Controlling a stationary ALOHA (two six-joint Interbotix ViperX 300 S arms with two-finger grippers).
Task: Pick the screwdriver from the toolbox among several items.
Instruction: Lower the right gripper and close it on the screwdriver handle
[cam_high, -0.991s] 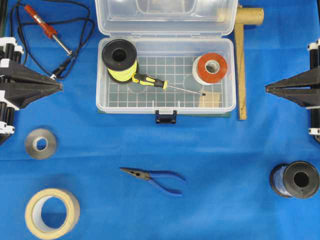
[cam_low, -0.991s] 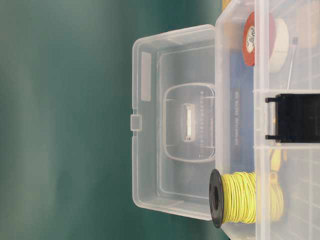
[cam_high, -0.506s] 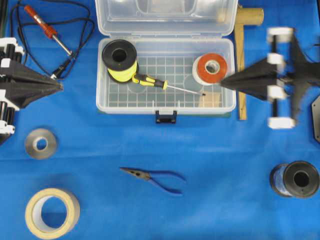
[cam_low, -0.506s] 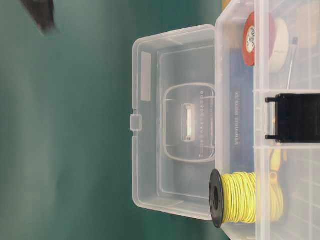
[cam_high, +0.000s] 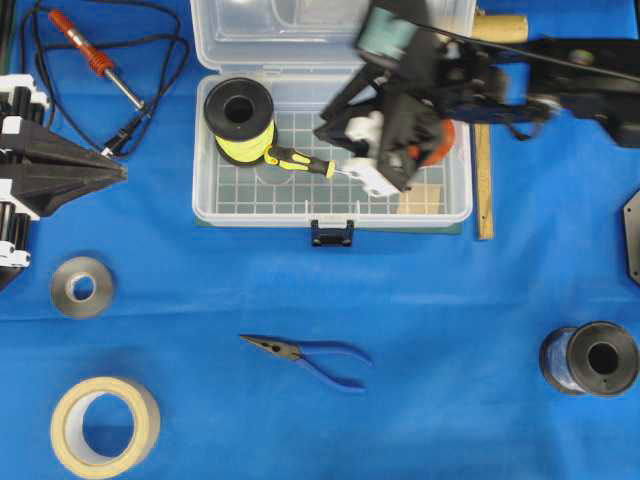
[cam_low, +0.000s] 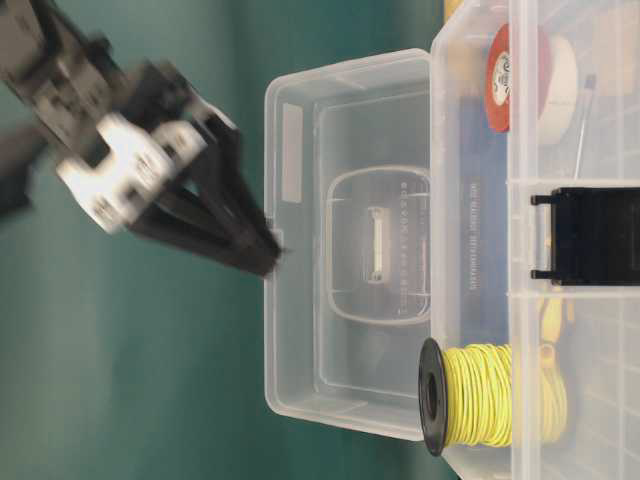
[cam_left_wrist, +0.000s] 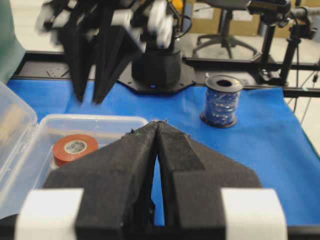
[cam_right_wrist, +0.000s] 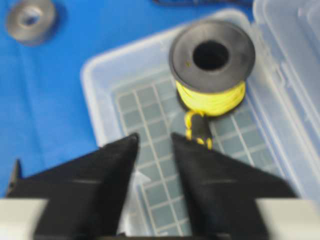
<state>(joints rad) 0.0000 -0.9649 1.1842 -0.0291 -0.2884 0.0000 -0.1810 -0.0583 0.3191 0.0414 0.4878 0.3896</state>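
Screwdriver (cam_high: 300, 162), in toolbox (cam_high: 210, 205) near tabletop's far edge: light, rigid, thin slippery shaft; grasp yellow-black handle; right end effector (cam_right_wrist: 152, 142) parted, empty; left end effector (cam_left_wrist: 158, 125) clenched.

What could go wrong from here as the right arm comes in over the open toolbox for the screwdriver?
1. The screwdriver lies with its handle end against the yellow wire spool; the right gripper, jaws open, could clip the spool and nudge both.
2. The thin shaft may slip out if the jaws close there rather than on the handle.
3. The orange-red tape roll sits close under the arm in the toolbox and could get bumped.
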